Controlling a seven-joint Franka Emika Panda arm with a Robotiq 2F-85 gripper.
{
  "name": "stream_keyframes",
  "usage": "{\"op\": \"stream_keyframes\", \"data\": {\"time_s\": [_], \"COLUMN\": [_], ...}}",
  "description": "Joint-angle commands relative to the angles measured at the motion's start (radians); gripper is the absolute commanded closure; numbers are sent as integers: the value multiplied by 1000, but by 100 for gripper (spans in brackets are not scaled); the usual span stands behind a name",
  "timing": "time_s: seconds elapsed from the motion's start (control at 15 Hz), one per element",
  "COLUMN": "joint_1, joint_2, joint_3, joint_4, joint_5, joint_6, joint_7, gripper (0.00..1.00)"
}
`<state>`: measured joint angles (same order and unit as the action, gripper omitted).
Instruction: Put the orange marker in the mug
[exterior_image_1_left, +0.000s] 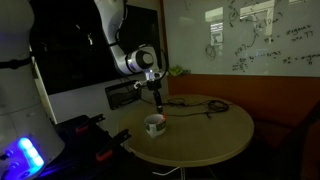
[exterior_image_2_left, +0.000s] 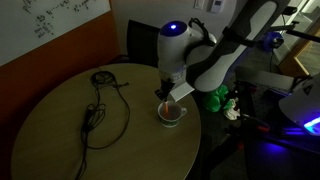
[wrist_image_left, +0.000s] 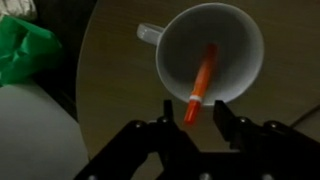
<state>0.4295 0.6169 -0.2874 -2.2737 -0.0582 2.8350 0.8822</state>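
In an exterior view, one gripper (exterior_image_1_left: 155, 97) hung just above the one white mug (exterior_image_1_left: 153, 124) on the round worktop (exterior_image_1_left: 215, 128). In an exterior view, one black cable (exterior_image_2_left: 100, 79) lay on the worktop, well apart from the mug. In the wrist view, the one orange marker (wrist_image_left: 202, 78) leaned inside the mug with its near end over the rim, and the jaws stood wide, holding nothing.

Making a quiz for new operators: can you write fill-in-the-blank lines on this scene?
1. The white mug holds an ___ marker.
2. The gripper is ___, its fingers either side of the marker's end.
3. The cable on the round table is ___ in colour.
Missing: orange; open; black.
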Motion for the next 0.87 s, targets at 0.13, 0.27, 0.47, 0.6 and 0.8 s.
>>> {"op": "stream_keyframes", "data": {"time_s": [0.13,0.27,0.47,0.6,0.8], "joint_1": [-12,-2,-55,-82,-140], "joint_2": [-36,-40,-72,-92,-128], "joint_3": [8,-3,43,63,107], "joint_4": [-20,-15,-16,-15,-20], "joint_5": [20,20,34,38,63], "joint_6": [-10,-45,-109,-132,-145], "joint_7": [-23,-9,-53,-69,-110], "gripper": [3,0,0,0,0]}}
